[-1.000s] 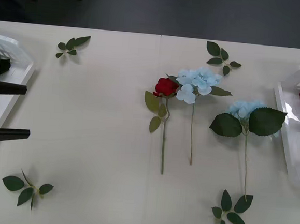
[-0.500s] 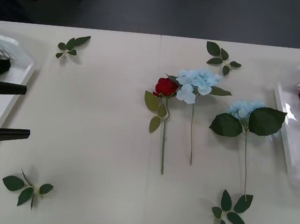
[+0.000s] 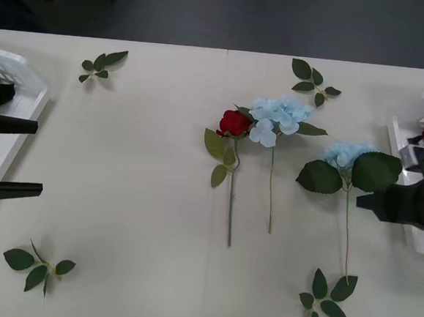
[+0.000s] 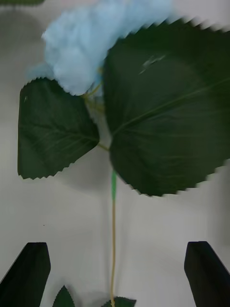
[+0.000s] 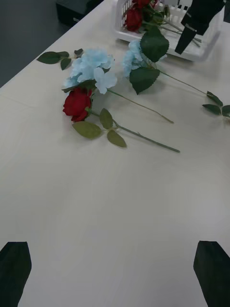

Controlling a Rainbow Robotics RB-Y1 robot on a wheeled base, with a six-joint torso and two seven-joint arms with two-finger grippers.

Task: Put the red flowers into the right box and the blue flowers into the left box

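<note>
1. Three flowers lie loose on the table [image 3: 143, 197]: one red rose [image 3: 235, 122] and a blue flower [image 3: 278, 114] side by side near the middle, their heads touching, and a second blue flower [image 3: 346, 154] off toward the robot's right.
2. The right box [image 3: 407, 155] at the right edge already holds red roses; the left box [image 3: 27, 78] at the left edge holds blue petals.
3. The right gripper [image 3: 385, 204] hangs just beside that second blue flower, over the near rim of the right box. In the right wrist view its black fingers are spread wide, with the thin stem [image 4: 113, 230] running between them and the two big leaves [image 4: 163, 110] just beyond.
4. The left gripper [image 3: 10, 154] waits beside the left box, fingers also spread and empty.
5. Handling, as I judge it: the flower looks very light, with a soft petal cluster that would crush and floppy leaves that give no firm hold.
6. The stem looks thin, stiff and probably slick, so it is the place to pinch, just below the leaves, where the weight of the head sits close to the grip and the tail swings little.
7. A grip low on the stem would likely let the head droop or twist.
</note>
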